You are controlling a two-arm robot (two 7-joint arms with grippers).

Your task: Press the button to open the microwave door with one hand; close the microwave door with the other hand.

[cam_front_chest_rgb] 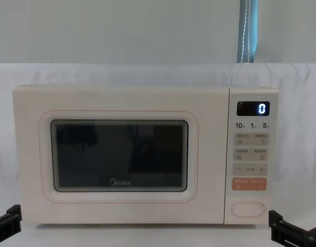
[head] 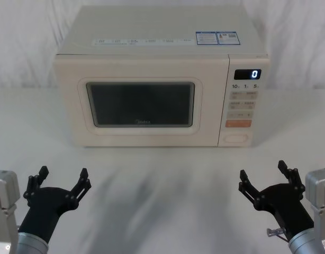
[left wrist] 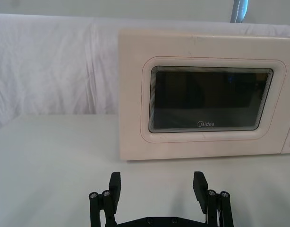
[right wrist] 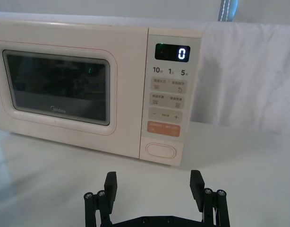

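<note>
A: Two grippers, fingers spread wide on both, nothing held. Left gripper (head: pixel 62 182) low at the near left of the worktop (head: pixel 162 180), right gripper (head: pixel 265 180) low at the near right.

B: Touching anything?

A: No. Both well apart from the microwave (head: pixel 152 53), hanging over bare white worktop.

B: Door?

A: Microwave door (head: pixel 138 103) flush with the front, closed, dark window, Midea logo under the glass. Faces the robot, centre of the worktop.

B: Button?

A: Button (right wrist: pixel 160 150) at the bottom of the control panel (head: pixel 242 103), just below the orange key (head: pixel 238 123). Right gripper is roughly in line with it, left gripper sits in front of the door's left edge.

B: Display?

A: Display (head: pixel 247 74) reads 0.
</note>
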